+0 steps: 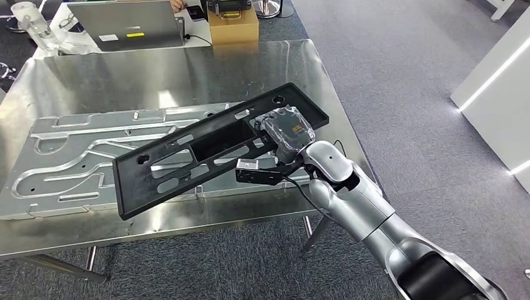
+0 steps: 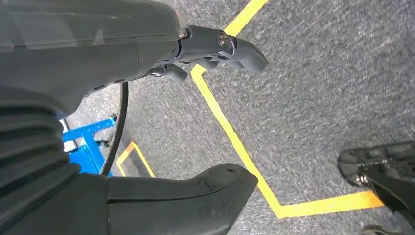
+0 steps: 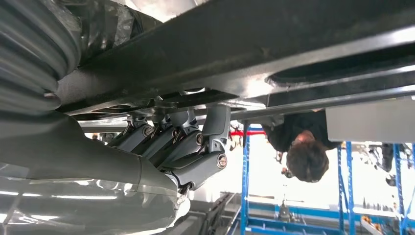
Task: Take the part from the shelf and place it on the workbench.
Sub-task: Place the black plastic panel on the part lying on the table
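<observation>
Since the black part (image 1: 212, 147) hangs tilted above the steel workbench (image 1: 156, 75), held at its right end by the right hand (image 1: 275, 165), fetching looks done and only setting it down remains. Beneath lies a pressed metal panel (image 1: 75, 162). Grey carpet (image 1: 425, 94) surrounds. Farther off sits a cardboard box (image 1: 232, 25). The left hand (image 2: 215, 49) hangs over the floor, fingers apart, holding nothing.

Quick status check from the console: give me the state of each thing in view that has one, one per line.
Long black plastic part with cut-outs: held, tilted above the workbench, not yet set down.
Right hand: grips the part's edge, fingers curled over it from above.
Left hand: holds nothing, hangs over the floor.
Shiny metal workbench: carries a flat stamped metal panel.
</observation>
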